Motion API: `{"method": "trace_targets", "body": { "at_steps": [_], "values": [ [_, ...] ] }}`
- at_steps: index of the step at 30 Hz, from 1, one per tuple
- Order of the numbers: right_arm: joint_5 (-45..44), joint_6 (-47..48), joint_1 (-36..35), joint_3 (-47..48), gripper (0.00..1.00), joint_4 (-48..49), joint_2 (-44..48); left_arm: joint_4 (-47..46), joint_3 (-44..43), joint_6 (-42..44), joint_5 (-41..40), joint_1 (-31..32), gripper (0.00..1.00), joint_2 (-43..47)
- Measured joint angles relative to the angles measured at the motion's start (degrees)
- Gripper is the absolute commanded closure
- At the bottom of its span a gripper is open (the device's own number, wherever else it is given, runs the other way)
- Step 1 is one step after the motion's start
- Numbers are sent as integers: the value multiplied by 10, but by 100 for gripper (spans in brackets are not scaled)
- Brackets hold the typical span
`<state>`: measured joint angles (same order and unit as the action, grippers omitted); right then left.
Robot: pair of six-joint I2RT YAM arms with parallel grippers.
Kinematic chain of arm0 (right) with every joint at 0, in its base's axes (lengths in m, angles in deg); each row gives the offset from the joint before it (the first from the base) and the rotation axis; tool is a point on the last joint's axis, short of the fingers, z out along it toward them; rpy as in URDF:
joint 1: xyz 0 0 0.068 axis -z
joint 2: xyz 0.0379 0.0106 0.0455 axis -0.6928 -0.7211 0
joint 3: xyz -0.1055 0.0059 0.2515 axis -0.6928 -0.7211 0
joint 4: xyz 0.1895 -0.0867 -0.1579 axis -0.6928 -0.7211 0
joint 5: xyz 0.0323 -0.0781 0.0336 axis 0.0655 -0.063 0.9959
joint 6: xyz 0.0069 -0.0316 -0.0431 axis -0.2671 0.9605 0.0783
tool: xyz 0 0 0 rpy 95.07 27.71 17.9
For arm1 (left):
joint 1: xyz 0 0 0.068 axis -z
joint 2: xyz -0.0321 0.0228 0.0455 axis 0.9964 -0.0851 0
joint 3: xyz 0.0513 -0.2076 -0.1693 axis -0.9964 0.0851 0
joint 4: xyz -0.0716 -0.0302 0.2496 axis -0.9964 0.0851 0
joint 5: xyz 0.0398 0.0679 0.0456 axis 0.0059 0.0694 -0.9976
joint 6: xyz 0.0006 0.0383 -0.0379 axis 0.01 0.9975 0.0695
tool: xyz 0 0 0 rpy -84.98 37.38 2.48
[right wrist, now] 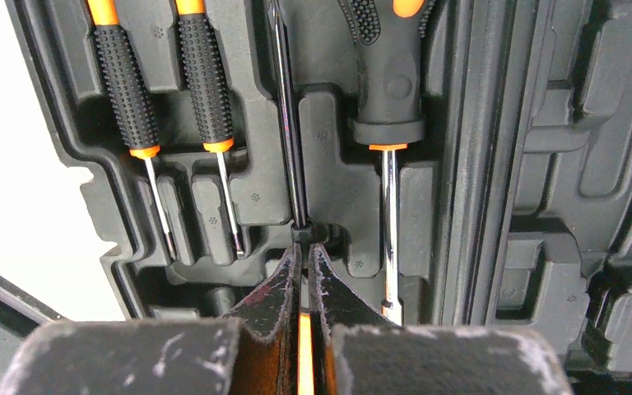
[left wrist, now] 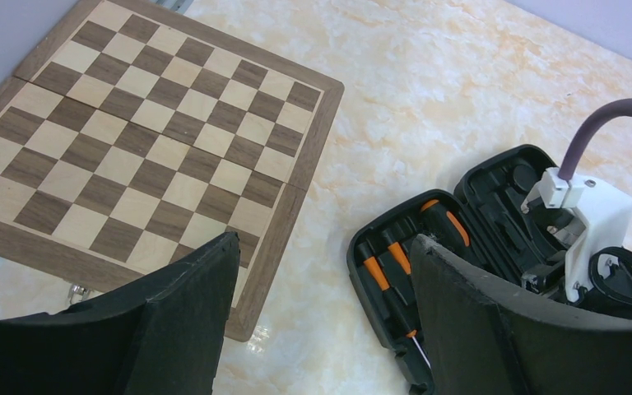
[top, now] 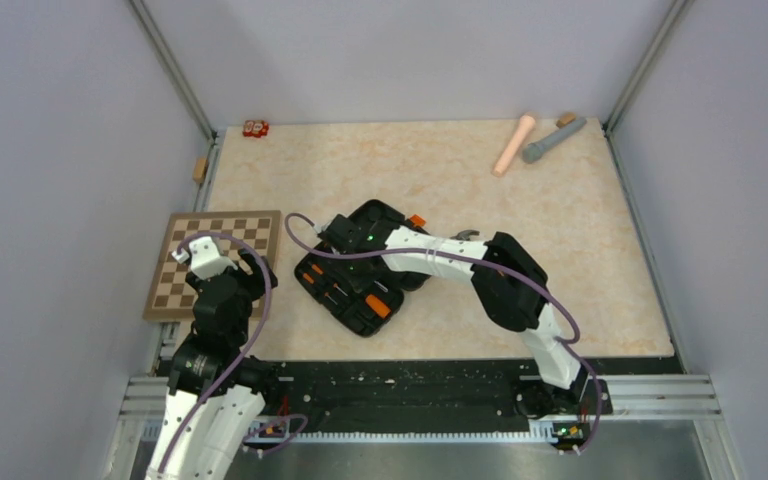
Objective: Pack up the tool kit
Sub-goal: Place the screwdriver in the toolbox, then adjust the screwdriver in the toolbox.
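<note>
My right gripper (right wrist: 303, 259) is clenched over the open tool case (right wrist: 543, 164), with screwdrivers (right wrist: 206, 90) slotted just ahead. I cannot identify the orange sliver (right wrist: 304, 354) between its fingers. My left gripper (left wrist: 329, 329) gapes, with the chessboard (left wrist: 148, 140) ahead-left.

No word, brand, number or sign can be read in any view. The small red object (top: 255, 127) at the upper left of the overhead view bears pale specks too small to make out. In the right wrist view, the moulded black case (right wrist: 543, 206) carries only tiny dot marks and no legible letters.
</note>
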<state>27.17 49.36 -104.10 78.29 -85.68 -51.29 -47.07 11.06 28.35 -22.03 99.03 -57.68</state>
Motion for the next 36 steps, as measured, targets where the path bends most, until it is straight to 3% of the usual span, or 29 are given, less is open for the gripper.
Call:
{"method": "trace_targets", "body": {
  "at_steps": [12, 21, 26, 36],
  "values": [
    [-10, 5, -7, 108, 100, -102, -68, 0, 0, 0, 1, 0, 20, 0],
    [-11, 13, -8, 104, 100, -97, -56, 0, 0, -5, 9, 0, 23, 1],
    [-3, 22, -8, 89, 83, -80, -42, 3, 0, -37, 36, 0, 25, 0],
    [-4, 25, -6, 42, 70, -51, 11, -3, -10, -105, 130, 0, 32, -95]
  ]
}}
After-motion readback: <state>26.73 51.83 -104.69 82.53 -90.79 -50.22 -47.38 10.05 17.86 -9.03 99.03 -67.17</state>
